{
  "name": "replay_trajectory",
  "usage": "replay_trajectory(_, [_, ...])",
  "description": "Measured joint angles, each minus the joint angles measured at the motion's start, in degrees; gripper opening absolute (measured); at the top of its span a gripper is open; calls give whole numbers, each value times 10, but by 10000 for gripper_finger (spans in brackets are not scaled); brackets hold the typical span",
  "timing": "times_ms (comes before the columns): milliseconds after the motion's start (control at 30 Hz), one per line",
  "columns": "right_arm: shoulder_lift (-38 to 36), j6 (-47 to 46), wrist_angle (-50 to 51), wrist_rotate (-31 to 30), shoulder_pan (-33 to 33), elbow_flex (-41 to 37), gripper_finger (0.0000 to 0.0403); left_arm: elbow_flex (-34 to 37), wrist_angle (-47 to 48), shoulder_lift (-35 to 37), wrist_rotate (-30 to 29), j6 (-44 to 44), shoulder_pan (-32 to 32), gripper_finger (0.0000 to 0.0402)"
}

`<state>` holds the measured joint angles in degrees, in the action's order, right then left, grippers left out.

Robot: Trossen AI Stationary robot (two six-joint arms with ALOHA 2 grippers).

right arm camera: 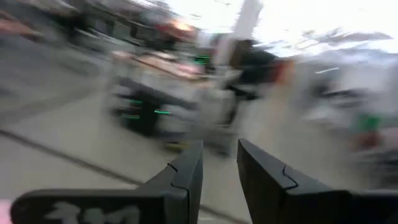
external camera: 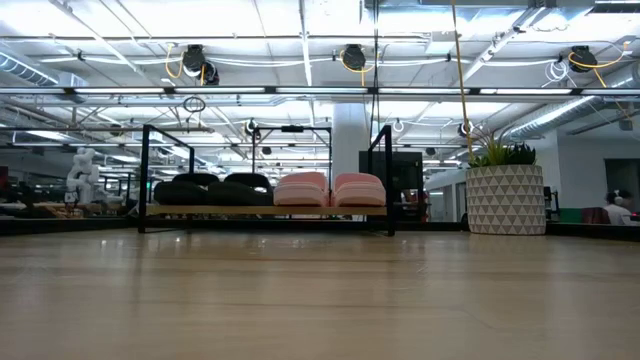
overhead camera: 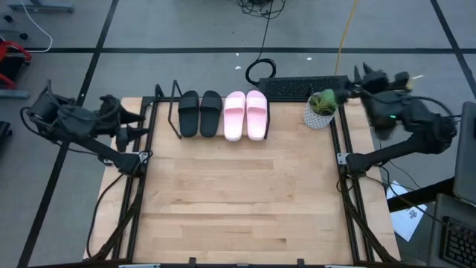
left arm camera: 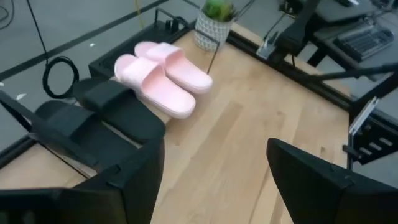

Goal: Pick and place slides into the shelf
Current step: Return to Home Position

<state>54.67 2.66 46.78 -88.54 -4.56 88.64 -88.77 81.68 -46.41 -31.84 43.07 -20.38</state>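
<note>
Two black slides (overhead camera: 199,113) and two pale pink slides (overhead camera: 246,115) stand side by side, soles down, on the shelf (external camera: 265,211) at the table's far edge. The black pair is on the left and the pink pair on the right. The left wrist view also shows the pink slides (left arm camera: 163,74) and the black slides (left arm camera: 93,118). My left gripper (overhead camera: 137,125) hovers over the table's left side, level with the shelf; it is open (left arm camera: 214,155) and holds nothing. My right gripper (overhead camera: 355,80) is raised past the far right corner. Its fingers (right arm camera: 219,149) stand a little apart with nothing between them.
A potted plant in a white patterned pot (overhead camera: 320,110) stands at the table's far right, beside the shelf. A black box stands behind it, off the table. The bare wooden tabletop (overhead camera: 238,201) stretches from the shelf to the near edge.
</note>
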Motion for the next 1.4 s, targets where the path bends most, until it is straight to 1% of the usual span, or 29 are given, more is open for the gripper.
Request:
replay_trajectory(33, [-14,-61,46,31,-10,0,91,18,-6,12,0,0,-5,279])
replay_trajectory(67, [-31,-119,93,82,-19,0,91,41,-19,25,-2,0,-10,281])
replay_trajectory(133, [-64,-216,179,219,-32,0,91,94,-61,54,-10,-7,-19,284])
replay_trajectory(167, [-77,-250,212,290,-36,-1,91,125,-95,72,-12,-15,-23,285])
replay_trajectory(200, [-86,-272,227,347,-39,-7,91,157,-134,88,-12,-29,-27,285])
replay_trajectory(233, [-95,-283,226,392,-43,-20,91,192,-179,105,-9,-50,-32,284])
replay_trajectory(300, [-112,-282,182,465,-51,-58,91,266,-278,139,14,-99,-40,282])
replay_trajectory(367, [-127,-239,102,509,-59,-108,91,341,-373,169,44,-143,-47,279])
replay_trajectory(433, [-138,-178,11,528,-64,-163,91,411,-458,196,71,-170,-53,279])
replay_trajectory(500, [-149,-140,-79,529,-66,-217,91,474,-522,222,92,-173,-56,281])
replay_trajectory(567, [-161,-115,-142,529,-66,-266,91,523,-567,246,105,-175,-57,284])
replay_trajectory(600, [-168,-108,-158,528,-64,-285,91,544,-585,259,107,-181,-57,284])
replay_trajectory(667, [-191,-110,-169,528,-59,-313,91,574,-601,287,108,-197,-57,284])
replay_trajectory(767, [-241,-123,-170,527,-52,-338,91,600,-603,344,106,-229,-52,280])
replay_trajectory(900, [-324,-112,-171,527,-52,-355,91,605,-533,460,104,-244,-46,279])
replay_trajectory(967, [-356,-110,-176,534,-52,-369,91,593,-519,461,90,-245,-45,281])
replay_trajectory(1000, [-368,-114,-178,549,-52,-383,91,585,-494,460,91,-242,-43,283])
replay_trajectory(1033, [-375,-121,-183,561,-52,-401,91,586,-496,460,106,-239,-43,284])
replay_trajectory(1100, [-388,-129,-210,584,-52,-444,91,600,-542,446,97,-240,-46,284])
replay_trajectory(1133, [-391,-134,-225,591,-52,-469,91,611,-543,444,91,-235,-46,284])
replay_trajectory(1167, [-394,-141,-242,593,-53,-493,91,624,-533,444,95,-229,-46,284])
replay_trajectory(1200, [-398,-146,-264,594,-52,-513,91,634,-546,446,102,-231,-46,285])
replay_trajectory(1267, [-409,-156,-289,589,-52,-555,91,653,-611,449,104,-233,-46,286])
replay_trajectory(1400, [-433,-161,-322,585,-52,-603,91,702,-632,449,110,-230,-46,286])
